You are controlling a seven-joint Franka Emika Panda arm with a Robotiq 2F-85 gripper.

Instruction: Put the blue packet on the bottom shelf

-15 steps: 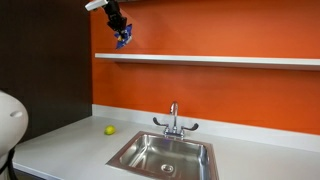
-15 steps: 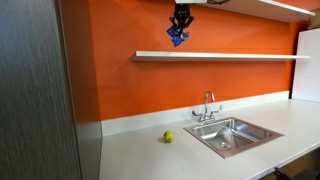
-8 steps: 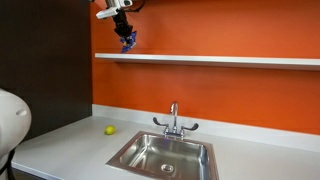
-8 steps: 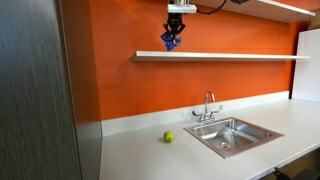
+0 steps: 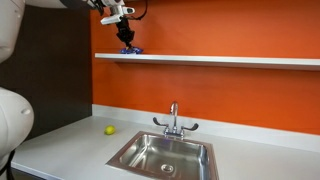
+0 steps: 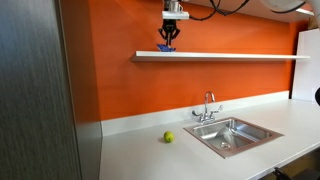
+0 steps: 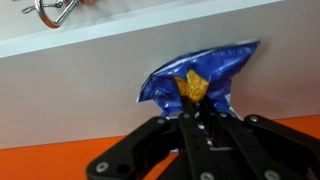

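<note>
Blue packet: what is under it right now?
The white bottom shelf lies directly under the blue packet, near one end. The gripper, shut on the packet, covers part of it, so full contact cannot be confirmed.

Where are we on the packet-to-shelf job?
Done: blue packet is up at the bottom shelf, apparently touching it. In hand: gripper clamps the packet's edge, per wrist view. Left: open, back away.

A small yellow-green ball (image 5: 109,129) lies on the pale counter (image 5: 60,145) at lower left in an exterior view, apart from the steel sink (image 5: 160,158) and its upright faucet (image 5: 174,118) at bottom centre, with the orange wall (image 5: 240,95) behind them
</note>
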